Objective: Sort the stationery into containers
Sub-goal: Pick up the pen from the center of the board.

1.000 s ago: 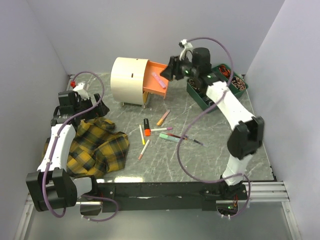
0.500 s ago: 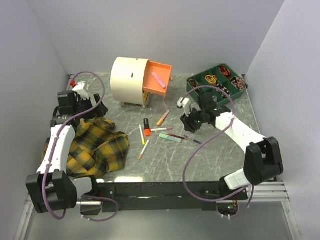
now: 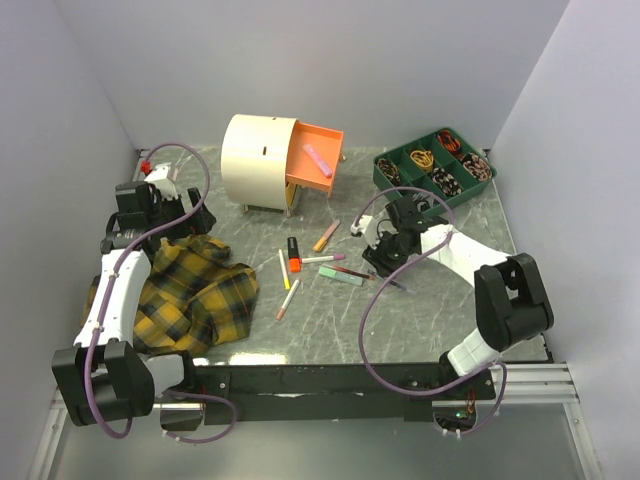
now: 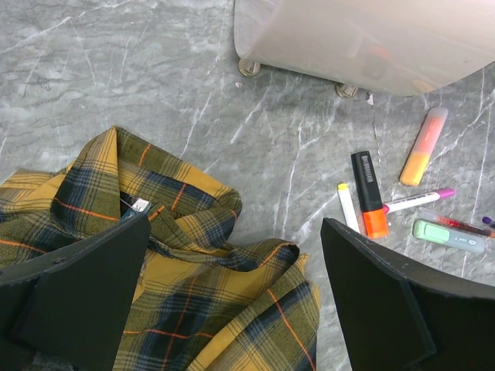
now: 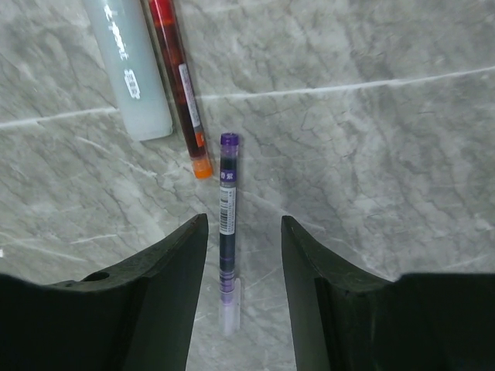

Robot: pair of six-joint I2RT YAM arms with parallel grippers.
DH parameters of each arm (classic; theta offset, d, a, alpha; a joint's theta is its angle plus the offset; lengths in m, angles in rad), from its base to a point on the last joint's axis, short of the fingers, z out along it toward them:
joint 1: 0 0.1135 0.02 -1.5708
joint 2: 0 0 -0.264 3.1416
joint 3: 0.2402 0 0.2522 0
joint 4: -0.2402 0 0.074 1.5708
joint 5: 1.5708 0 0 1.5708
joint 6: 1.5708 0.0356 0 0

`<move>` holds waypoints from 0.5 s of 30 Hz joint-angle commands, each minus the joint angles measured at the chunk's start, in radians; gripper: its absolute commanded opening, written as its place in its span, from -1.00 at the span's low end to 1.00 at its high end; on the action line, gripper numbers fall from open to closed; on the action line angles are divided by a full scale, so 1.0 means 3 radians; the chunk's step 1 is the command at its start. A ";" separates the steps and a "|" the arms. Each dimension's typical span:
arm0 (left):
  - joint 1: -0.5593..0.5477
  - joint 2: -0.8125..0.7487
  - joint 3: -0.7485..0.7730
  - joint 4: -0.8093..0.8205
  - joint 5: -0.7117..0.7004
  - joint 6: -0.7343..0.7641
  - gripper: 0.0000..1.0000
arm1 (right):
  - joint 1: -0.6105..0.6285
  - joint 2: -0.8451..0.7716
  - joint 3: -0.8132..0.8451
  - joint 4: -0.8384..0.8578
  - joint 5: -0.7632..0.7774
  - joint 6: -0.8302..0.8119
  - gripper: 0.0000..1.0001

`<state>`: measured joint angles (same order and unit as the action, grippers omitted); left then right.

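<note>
Right jaws parted astride the purple pen (image 5: pixel 227 224), its near tip blurred; left jaws spread wide, holding nothing.

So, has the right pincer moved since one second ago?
Yes. The right pincer moved away from the orange drawer, toward the near edge and down. Its jaws now stand open on either side of the purple pen.

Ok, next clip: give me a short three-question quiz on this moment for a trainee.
1. True or false: the orange drawer is open.
2. What lies between the right pincer's fingers? A scissors, B purple pen, C ruler.
3. Fill in: the left pincer hangs open above the plaid ____.
Key: 1 true; 2 B; 3 cloth.
</note>
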<state>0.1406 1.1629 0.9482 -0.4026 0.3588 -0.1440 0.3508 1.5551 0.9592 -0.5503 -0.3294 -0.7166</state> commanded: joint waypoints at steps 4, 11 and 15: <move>0.0007 -0.0021 0.0030 0.0018 -0.0056 0.0020 0.99 | 0.0043 0.0124 0.0014 -0.0073 0.0060 -0.0112 0.03; 0.0002 -0.0001 0.0015 0.0023 -0.0066 0.0015 0.99 | 0.0099 0.0216 -0.0053 -0.0042 0.0183 -0.0096 -0.01; 0.0002 0.0020 0.0020 0.0038 -0.0081 0.0015 0.99 | 0.0160 0.0246 -0.0104 0.0049 0.0290 -0.0035 -0.05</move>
<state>0.1406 1.1633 0.9482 -0.4088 0.3420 -0.1436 0.3786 1.6215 0.9417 -0.5606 -0.2810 -0.7307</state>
